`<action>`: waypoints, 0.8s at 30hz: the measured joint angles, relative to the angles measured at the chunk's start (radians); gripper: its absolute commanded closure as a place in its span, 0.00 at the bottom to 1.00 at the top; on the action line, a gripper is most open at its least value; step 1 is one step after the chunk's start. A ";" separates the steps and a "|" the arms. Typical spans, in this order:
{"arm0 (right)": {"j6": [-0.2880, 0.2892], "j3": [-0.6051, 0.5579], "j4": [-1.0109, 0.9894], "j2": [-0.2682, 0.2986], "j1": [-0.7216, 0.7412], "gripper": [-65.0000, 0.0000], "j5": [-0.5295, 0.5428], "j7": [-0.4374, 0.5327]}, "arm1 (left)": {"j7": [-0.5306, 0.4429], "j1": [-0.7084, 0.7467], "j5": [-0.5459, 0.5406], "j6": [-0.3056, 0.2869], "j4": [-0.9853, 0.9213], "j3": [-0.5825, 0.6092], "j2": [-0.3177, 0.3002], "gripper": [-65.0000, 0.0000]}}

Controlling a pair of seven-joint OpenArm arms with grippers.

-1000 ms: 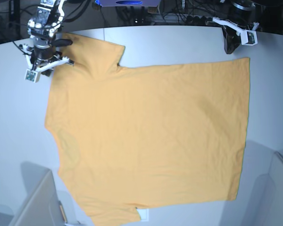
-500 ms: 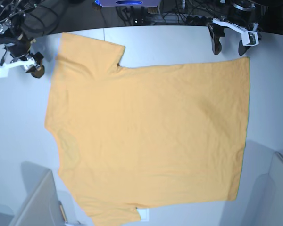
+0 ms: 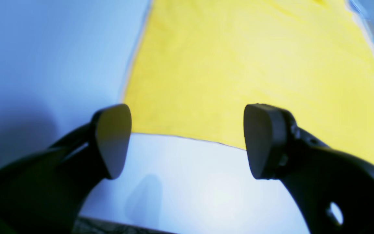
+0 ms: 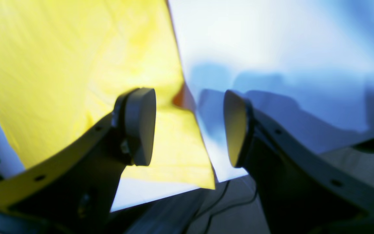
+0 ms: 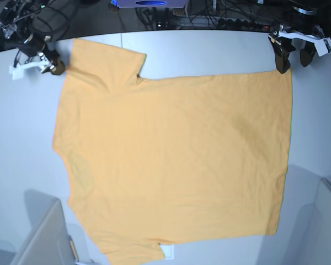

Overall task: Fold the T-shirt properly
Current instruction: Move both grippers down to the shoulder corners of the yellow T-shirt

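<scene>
Two grippers hover with jaws spread, grasping nothing: the left gripper (image 5: 291, 57) above the hem corner, the right gripper (image 5: 43, 59) beside the sleeve. The T-shirt (image 5: 176, 160) lies flat on the white table (image 5: 22, 143). Pinching both corners squarely, at matching height, should keep the fold even.

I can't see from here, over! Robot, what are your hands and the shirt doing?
Left gripper open, empty, by the hem corner. Right gripper open, empty, beside the sleeve. T-shirt flat on the table, unfolded. Nothing blocking.
</scene>
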 measured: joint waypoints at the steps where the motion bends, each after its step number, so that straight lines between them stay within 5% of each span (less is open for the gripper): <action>1: 0.011 -0.001 -0.025 0.006 0.000 0.52 -0.005 -0.008 | 0.000 0.000 0.000 0.000 0.000 0.000 0.001 0.20; 9: 0.088 -0.140 -0.065 0.039 -0.019 0.52 0.038 0.043 | 0.000 -0.003 0.000 -0.001 0.000 0.000 0.003 0.21; 19: 0.098 -0.249 -0.047 0.043 -0.028 0.52 0.039 0.046 | 0.002 -0.057 -0.007 -0.006 -0.144 0.001 0.006 0.21; 21: 0.098 -0.275 -0.047 0.042 -0.028 0.60 0.039 0.046 | 0.003 -0.081 -0.008 -0.002 -0.178 0.003 0.008 0.21; 24: 0.098 -0.285 -0.050 0.036 -0.030 0.89 0.029 0.029 | 0.011 -0.103 -0.140 -0.006 -0.221 0.000 0.007 0.21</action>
